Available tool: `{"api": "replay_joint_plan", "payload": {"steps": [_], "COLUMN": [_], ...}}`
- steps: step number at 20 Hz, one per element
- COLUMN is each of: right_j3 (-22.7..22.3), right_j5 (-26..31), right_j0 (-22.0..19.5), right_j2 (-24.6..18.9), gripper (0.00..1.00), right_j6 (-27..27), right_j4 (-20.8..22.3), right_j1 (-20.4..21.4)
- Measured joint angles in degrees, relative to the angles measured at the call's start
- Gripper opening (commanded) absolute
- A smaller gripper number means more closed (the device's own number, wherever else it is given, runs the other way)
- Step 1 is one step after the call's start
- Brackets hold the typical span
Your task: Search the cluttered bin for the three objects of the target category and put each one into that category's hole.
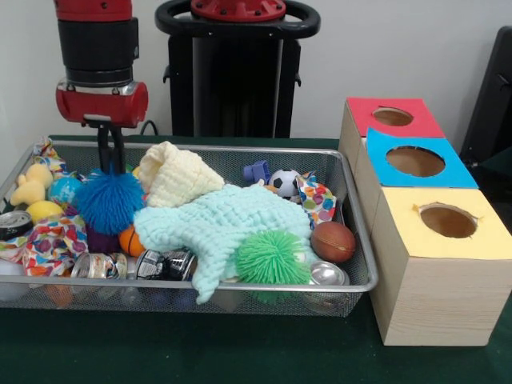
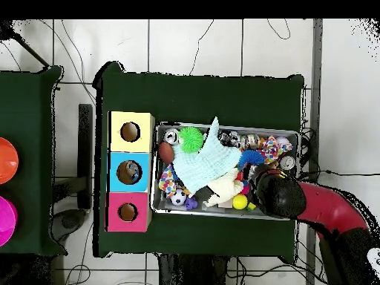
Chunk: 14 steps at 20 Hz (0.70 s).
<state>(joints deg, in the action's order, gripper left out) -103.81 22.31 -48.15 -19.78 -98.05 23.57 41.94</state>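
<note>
At the left of the silver wire-mesh bin [image 1: 352, 216], the red and black arm's gripper [image 1: 111, 164] is lowered to the fuzzy blue pom-pom ball [image 1: 109, 202]; its fingers are closed on it. Across the bin are seen a cream knitted cloth [image 1: 182, 174], a mint-green knitted cloth [image 1: 220, 224], a spiky green ball [image 1: 272, 258], a small soccer ball [image 1: 283, 182] and a brown basketball [image 1: 333, 241]. To the right stand three wooden boxes with round holes, topped red [image 1: 390, 117], blue [image 1: 414, 161] and yellow [image 1: 445, 222]; no writing can be read.
</note>
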Motion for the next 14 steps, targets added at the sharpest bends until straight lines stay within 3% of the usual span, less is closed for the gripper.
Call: {"api": "replay_joint_plan", "payload": {"steps": [14], "right_j3": [-8.6], "right_j5": [0.0], "right_j0": [-5.6], "right_j2": [0.9], "gripper": [0.00], "right_j6": [0.0], "right_j4": [0.0], "right_j1": [5.1]}}
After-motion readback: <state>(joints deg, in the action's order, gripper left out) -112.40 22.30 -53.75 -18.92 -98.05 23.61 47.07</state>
